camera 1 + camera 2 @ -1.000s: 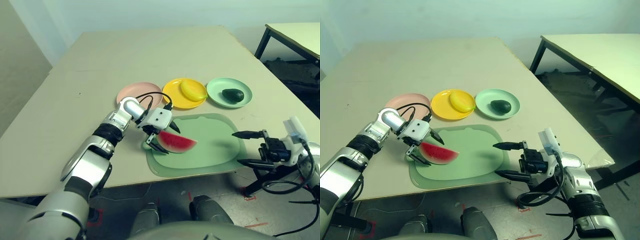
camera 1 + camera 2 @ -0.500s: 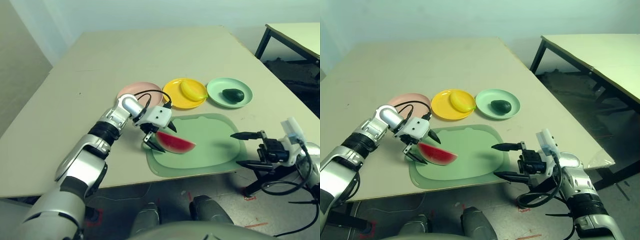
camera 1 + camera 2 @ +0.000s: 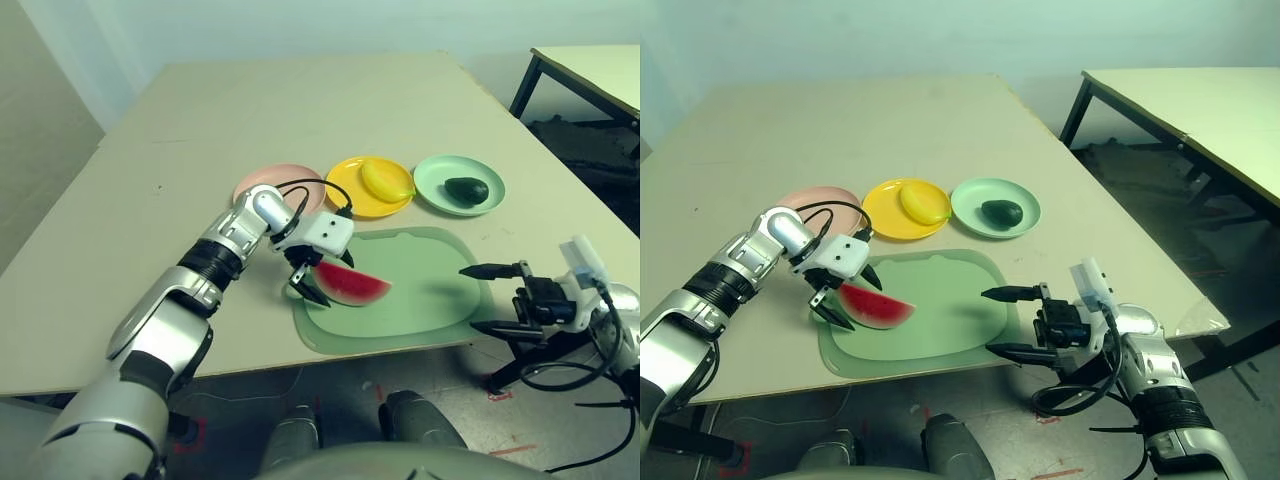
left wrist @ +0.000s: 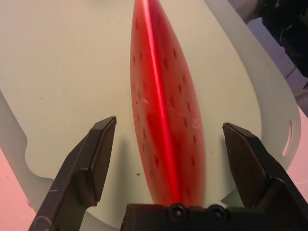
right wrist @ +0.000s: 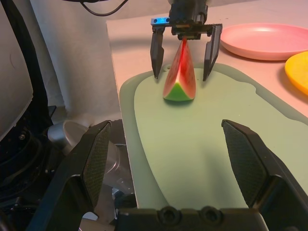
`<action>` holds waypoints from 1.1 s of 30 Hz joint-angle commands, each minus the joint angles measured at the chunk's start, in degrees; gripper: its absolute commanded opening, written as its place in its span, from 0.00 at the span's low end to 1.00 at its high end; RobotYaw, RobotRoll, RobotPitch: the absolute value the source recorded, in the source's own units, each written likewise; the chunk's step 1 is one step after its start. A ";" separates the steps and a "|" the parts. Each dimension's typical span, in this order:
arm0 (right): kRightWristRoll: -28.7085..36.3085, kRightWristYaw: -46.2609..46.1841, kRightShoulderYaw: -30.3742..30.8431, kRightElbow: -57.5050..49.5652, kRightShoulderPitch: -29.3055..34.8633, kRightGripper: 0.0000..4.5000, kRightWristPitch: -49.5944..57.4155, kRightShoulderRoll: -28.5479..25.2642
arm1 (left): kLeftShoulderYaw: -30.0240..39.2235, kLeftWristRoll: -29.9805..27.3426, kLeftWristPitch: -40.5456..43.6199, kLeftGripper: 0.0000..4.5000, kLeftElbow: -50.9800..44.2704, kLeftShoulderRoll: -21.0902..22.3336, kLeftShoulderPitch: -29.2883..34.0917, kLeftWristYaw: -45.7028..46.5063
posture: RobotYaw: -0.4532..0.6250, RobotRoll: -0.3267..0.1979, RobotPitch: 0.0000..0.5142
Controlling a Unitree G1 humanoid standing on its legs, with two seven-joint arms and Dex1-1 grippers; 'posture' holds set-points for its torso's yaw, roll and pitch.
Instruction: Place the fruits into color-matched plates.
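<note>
Robot's left gripper (image 3: 318,277) straddles a watermelon wedge (image 3: 352,286) on a green mat (image 3: 420,300).

Left of the mat sits the empty pink plate (image 3: 270,183), the wedge's likely target. The gripper's spread fingers flank the wedge without pinching it, seemingly ready to close. Beyond the mat, the banana (image 3: 386,179) fills the yellow plate (image 3: 347,188) and the avocado (image 3: 466,190) the mint plate (image 3: 436,185). Right of the mat, the right gripper (image 3: 495,298) waits open, empty. The left arm hides part of the pink plate.

Red seed-speckled watermelon (image 3: 352,286) with green rind, pale green mat (image 3: 430,290), pink plate (image 3: 262,183), yellow banana (image 3: 386,180).
</note>
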 commanded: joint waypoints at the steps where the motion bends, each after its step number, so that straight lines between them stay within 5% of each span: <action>1: -0.60 0.13 0.50 -0.10 0.11 1.00 -0.54 0.14 | -0.54 1.88 3.13 1.00 -1.70 -0.79 -0.33 0.33 | 0.18 0.62 0.00; 18: -0.70 0.13 0.49 -0.17 0.10 1.00 -0.57 0.04 | -1.72 6.55 4.73 1.00 -2.03 -3.29 0.49 2.10 | 0.18 0.62 0.00; 26: -0.69 0.13 0.75 -0.40 0.22 1.00 -0.47 -0.26 | -1.38 6.82 3.86 0.52 -0.90 -3.37 0.64 2.77 | 0.18 0.62 0.00; 33: -0.70 0.13 1.12 -0.46 0.25 1.00 -0.73 -0.34 | -0.92 6.73 3.24 0.52 -0.27 -2.89 0.84 2.65 | 0.18 0.62 0.00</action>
